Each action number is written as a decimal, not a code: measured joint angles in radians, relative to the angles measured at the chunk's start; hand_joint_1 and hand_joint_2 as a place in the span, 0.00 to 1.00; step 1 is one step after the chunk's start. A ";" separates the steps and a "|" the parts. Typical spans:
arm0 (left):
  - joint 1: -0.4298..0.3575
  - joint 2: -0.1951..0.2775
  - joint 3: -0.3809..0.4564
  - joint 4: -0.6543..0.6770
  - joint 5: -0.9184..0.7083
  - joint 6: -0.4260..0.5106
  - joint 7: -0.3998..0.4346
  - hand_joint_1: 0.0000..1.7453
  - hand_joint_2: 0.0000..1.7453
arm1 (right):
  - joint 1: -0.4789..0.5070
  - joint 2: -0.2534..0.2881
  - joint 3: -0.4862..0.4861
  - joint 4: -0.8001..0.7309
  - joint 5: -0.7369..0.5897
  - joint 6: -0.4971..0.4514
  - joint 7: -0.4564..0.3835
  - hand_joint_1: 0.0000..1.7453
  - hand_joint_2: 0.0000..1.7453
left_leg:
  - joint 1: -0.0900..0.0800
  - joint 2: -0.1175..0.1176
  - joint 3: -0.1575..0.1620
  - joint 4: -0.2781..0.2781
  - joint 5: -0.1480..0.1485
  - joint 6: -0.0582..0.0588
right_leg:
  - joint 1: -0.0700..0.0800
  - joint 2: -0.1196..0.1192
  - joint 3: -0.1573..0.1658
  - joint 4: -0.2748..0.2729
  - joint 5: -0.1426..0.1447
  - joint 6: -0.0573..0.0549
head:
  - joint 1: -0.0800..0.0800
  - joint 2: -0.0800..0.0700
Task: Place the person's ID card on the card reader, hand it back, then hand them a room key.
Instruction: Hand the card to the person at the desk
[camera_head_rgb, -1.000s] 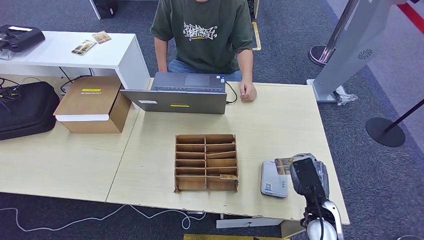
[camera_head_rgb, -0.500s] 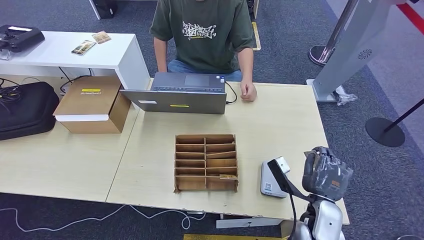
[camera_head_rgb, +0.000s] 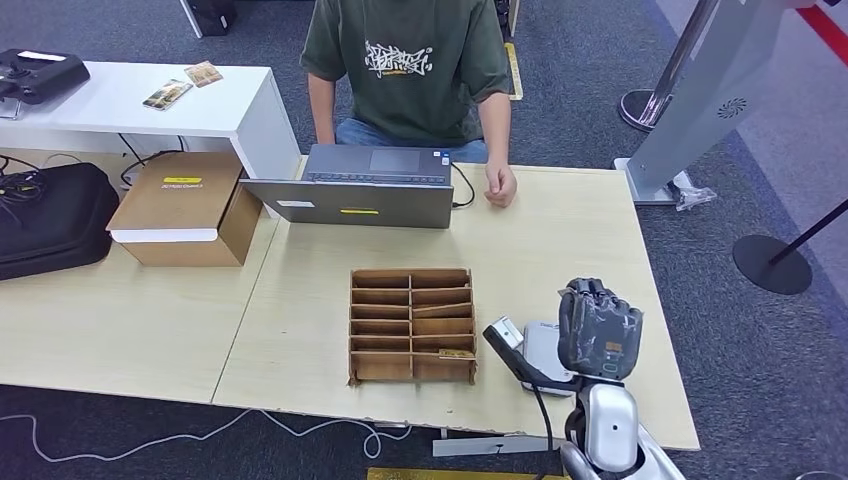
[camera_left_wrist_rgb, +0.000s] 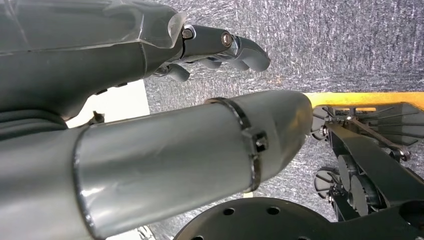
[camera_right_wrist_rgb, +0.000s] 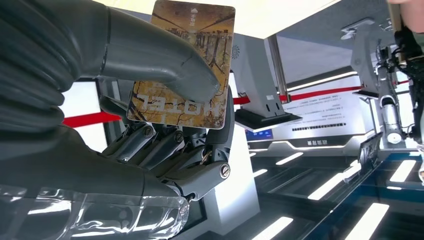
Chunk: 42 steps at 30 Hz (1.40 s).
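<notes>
My right hand (camera_head_rgb: 598, 325) is raised over the near right part of the table, just above the grey card reader (camera_head_rgb: 541, 352). In the right wrist view my right hand (camera_right_wrist_rgb: 125, 100) pinches a brown printed card (camera_right_wrist_rgb: 186, 60) lettered "HOTEL" between thumb and fingers, and the card stands upright. The person (camera_head_rgb: 405, 60) sits behind the laptop across the table, one hand (camera_head_rgb: 499, 186) resting on the tabletop. My left hand (camera_left_wrist_rgb: 220, 45) hangs beside my body over the carpet and holds nothing.
A wooden slotted rack (camera_head_rgb: 411, 324) stands mid-table with a card (camera_head_rgb: 456, 352) in a near slot. A laptop (camera_head_rgb: 365, 187) sits at the far edge. A cardboard box (camera_head_rgb: 185, 205) and a black bag (camera_head_rgb: 50, 215) lie on the left table.
My right hand has lifted off the card reader with the card and turned. The person has hardly moved.
</notes>
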 joint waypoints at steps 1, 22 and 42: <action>0.000 0.000 0.000 0.000 0.000 0.000 0.000 0.00 0.00 | -0.005 -0.001 0.003 0.007 0.000 -0.005 -0.012 1.00 1.00 | 0.000 0.000 0.000 0.000 0.000 0.000 | 0.000 0.000 0.000 0.000 0.000 0.000 | 0.000 0.000; -0.002 0.015 0.000 0.000 -0.089 0.000 0.000 0.00 0.00 | -0.430 0.190 -0.117 0.414 0.000 -0.190 -0.410 1.00 1.00 | 0.000 0.000 0.000 0.000 0.002 -0.002 | 0.000 0.000 0.000 0.001 0.001 -0.001 | 0.000 0.000; -0.012 0.039 0.000 -0.019 -0.184 0.002 0.006 0.00 0.00 | -0.823 0.230 -0.161 0.824 0.000 -0.194 -0.386 1.00 1.00 | 0.000 0.000 0.000 0.000 0.002 -0.001 | 0.000 0.000 0.000 0.001 0.002 0.000 | 0.000 0.000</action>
